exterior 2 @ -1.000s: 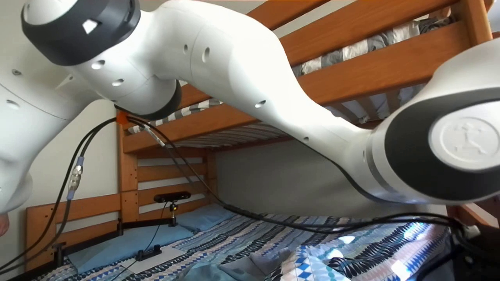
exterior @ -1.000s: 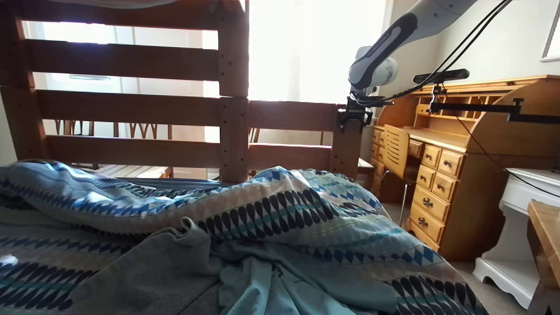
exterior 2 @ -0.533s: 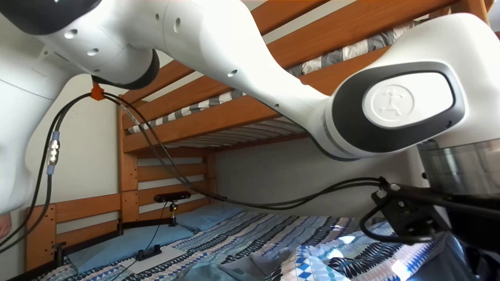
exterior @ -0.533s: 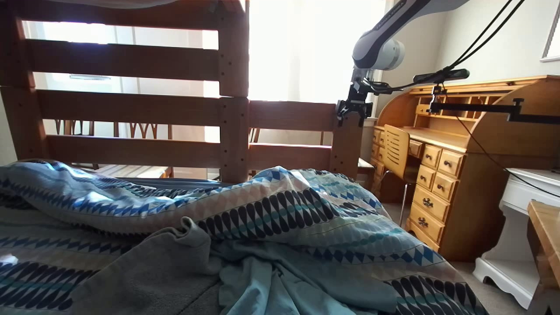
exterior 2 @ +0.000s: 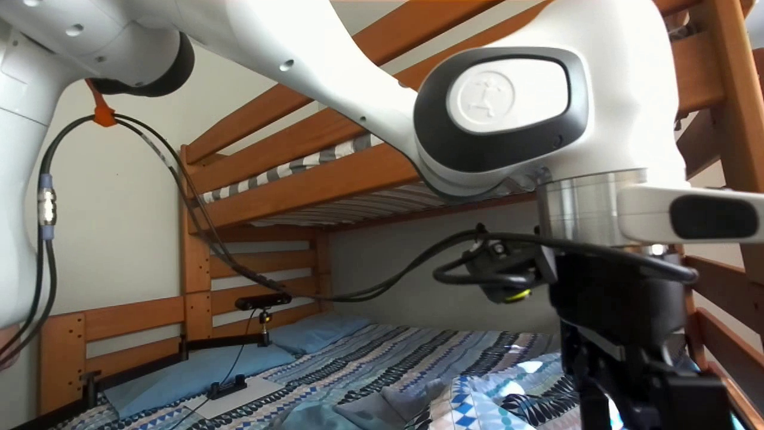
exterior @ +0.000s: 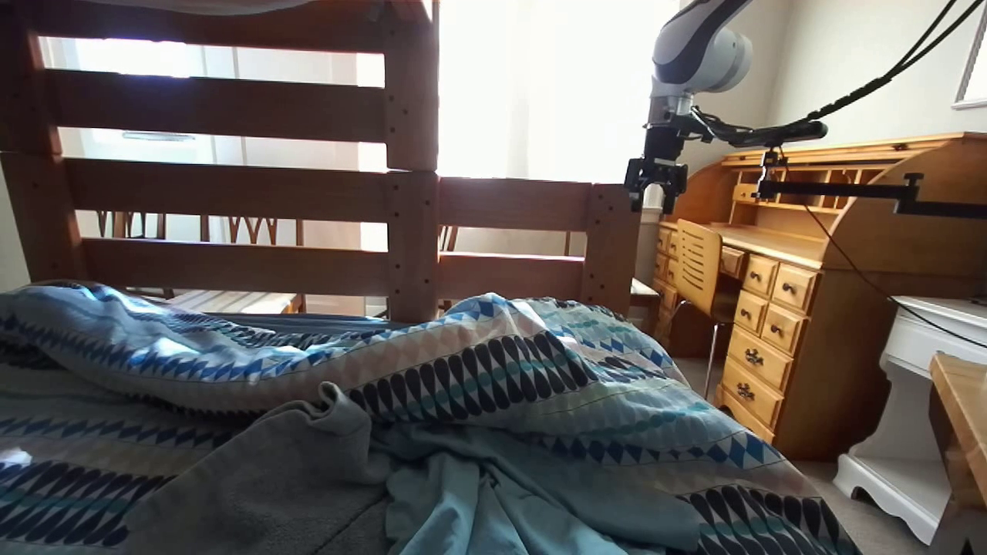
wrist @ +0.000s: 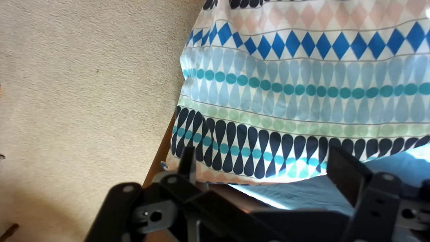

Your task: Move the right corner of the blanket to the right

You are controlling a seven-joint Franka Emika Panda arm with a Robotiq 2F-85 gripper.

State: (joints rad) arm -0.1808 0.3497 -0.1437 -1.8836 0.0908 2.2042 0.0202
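Note:
The blanket, with blue, teal, white and navy bands, lies rumpled on the bed in both exterior views. It spreads across the wrist view. Its corner lies at the lower left of its edge in the wrist view, beside the carpet and wooden bed frame. My gripper is open and empty, pointing down, above and apart from the blanket, near the bed's end post. In the wrist view its fingers stand wide apart with the blanket's edge below and between them. In an exterior view the gripper's fingertips are cut off.
Wooden bed-end slats and post stand behind the blanket. A plain grey-green cloth lies in front. The upper bunk hangs overhead. A camera on a black arm, a desk and a chair stand at the right.
My gripper has moved right and slightly up in an exterior view, and the hand has tilted to point more straight down. It has come into sight elsewhere. The blanket has not moved.

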